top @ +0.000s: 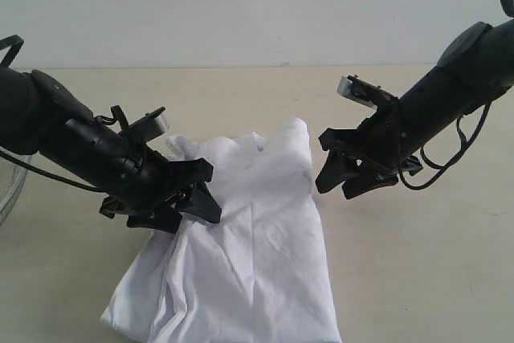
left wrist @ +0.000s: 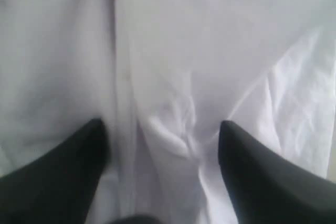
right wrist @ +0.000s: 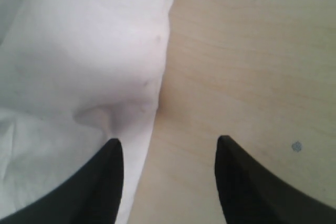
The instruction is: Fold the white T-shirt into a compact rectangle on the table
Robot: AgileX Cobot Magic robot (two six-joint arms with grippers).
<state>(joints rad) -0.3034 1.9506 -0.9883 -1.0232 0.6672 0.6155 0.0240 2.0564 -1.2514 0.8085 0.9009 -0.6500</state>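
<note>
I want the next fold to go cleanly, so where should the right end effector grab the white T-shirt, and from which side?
Probably the right edge of the white T-shirt, near its far end, approached from the table side: the cloth is bunched up in a raised fold there, and the open right end effector straddles it.

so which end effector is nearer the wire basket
Left: the left end effector is over the white T-shirt, toward the wire basket; the right end effector is at the shirt's opposite edge.
</note>
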